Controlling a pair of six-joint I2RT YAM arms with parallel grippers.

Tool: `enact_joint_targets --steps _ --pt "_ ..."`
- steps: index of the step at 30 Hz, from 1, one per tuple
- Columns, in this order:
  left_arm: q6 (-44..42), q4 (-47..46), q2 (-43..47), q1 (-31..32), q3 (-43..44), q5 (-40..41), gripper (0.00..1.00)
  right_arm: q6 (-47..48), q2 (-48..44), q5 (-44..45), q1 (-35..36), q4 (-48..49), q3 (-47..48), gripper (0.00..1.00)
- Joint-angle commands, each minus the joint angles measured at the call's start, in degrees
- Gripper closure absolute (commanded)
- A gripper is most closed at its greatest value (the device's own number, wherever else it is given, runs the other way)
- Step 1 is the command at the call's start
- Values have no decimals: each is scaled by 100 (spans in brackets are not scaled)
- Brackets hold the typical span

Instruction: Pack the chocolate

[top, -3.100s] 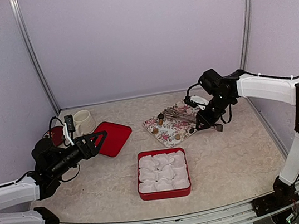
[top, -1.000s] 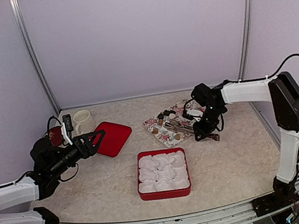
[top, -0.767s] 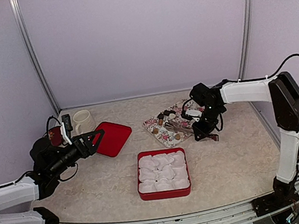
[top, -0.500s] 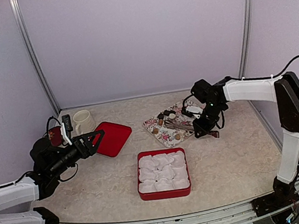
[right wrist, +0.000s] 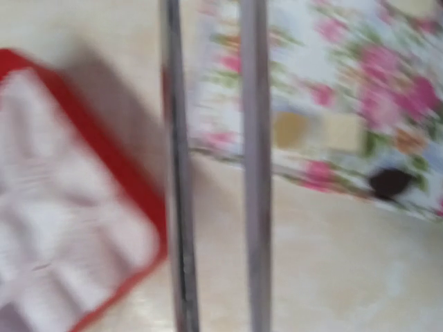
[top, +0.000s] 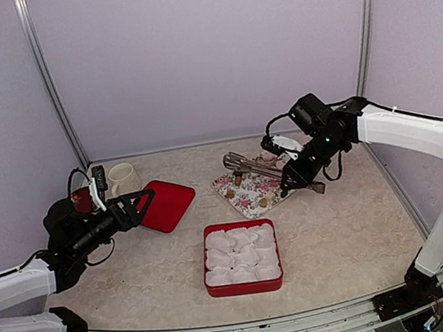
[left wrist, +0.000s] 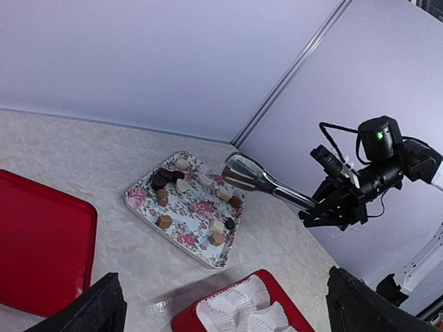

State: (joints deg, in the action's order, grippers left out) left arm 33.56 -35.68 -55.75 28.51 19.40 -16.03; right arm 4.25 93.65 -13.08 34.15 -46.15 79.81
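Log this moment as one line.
right gripper: shut on tongs, airborne over floral tray | left gripper: open, hovering | chocolates: on tray | paper cups: empty

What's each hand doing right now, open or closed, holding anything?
Left hand: open, empty.
Right hand: closed on the metal tongs, held above the floral tray.

The chocolate [left wrist: 165, 221], a handful of tiny bite-size pieces, some dark brown, some tan, a few pale cream, lay loose and mostly apart across the floral tray [left wrist: 197, 211], two dark ones clustered near its far corner
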Motion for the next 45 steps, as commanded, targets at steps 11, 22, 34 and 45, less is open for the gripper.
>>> enact_joint_targets --steps 11,22,34,45 --pt "-230 649 266 -39 531 151 1 -399 -1364 -582 1786 -602 -750 82" --pt "-226 748 204 -45 658 114 1 -998 -1643 -709 2604 -473 -1788 82" --pt "-225 712 202 -34 549 116 1 -862 -1059 -797 2632 -139 -1749 81" --pt "-293 707 224 -45 459 190 1 -807 -830 -932 2641 -138 -1636 73"
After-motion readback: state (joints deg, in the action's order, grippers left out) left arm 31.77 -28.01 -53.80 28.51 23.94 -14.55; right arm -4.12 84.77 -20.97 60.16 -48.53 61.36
